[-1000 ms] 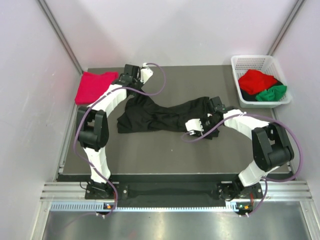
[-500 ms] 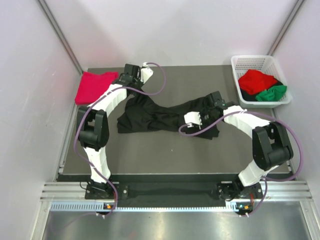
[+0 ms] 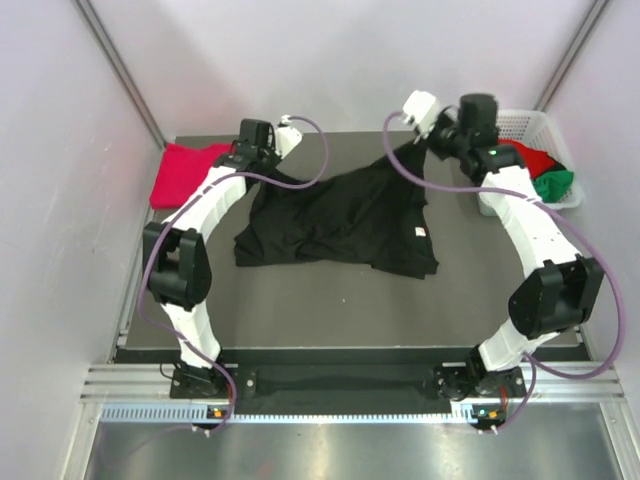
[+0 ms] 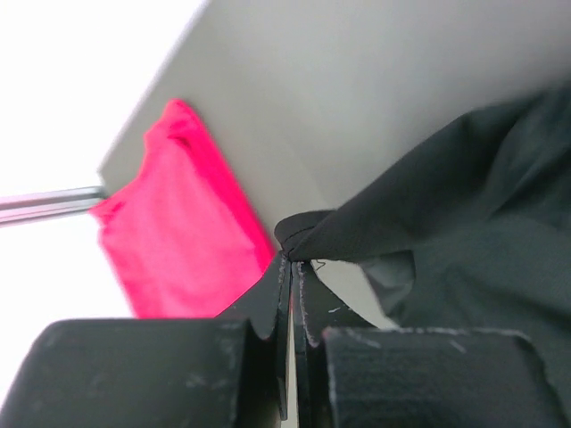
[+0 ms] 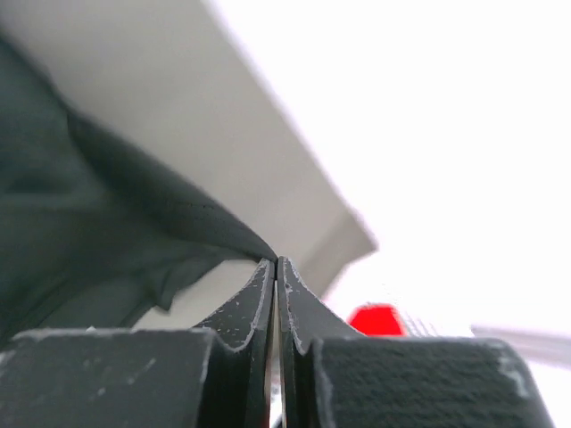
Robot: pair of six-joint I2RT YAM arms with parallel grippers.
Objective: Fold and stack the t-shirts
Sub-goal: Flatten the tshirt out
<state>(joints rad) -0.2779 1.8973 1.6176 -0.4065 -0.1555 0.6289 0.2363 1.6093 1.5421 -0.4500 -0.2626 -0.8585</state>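
A black t-shirt (image 3: 340, 220) with a small white tag (image 3: 420, 233) hangs stretched between both grippers, its lower part lying on the dark table. My left gripper (image 3: 268, 172) is shut on its far-left edge; in the left wrist view the fingertips (image 4: 293, 260) pinch the black cloth (image 4: 464, 205). My right gripper (image 3: 427, 141) is shut on the far-right corner, raised near the basket; the right wrist view shows the jaws (image 5: 275, 261) pressed onto black cloth (image 5: 89, 205). A crimson-pink t-shirt (image 3: 185, 172) lies folded at the far-left corner, also visible as pink cloth (image 4: 178, 232).
A white mesh basket (image 3: 520, 122) stands at the far right, partly behind the right arm, holding a red t-shirt (image 3: 532, 160) and a green one (image 3: 555, 185). The red cloth (image 5: 376, 318) shows blurred past the right fingers. Grey walls close in on both sides.
My right gripper shut on the black t-shirt near the table's middle and swung up to the far right, pulling the cloth out wide. The left arm shifted only slightly.
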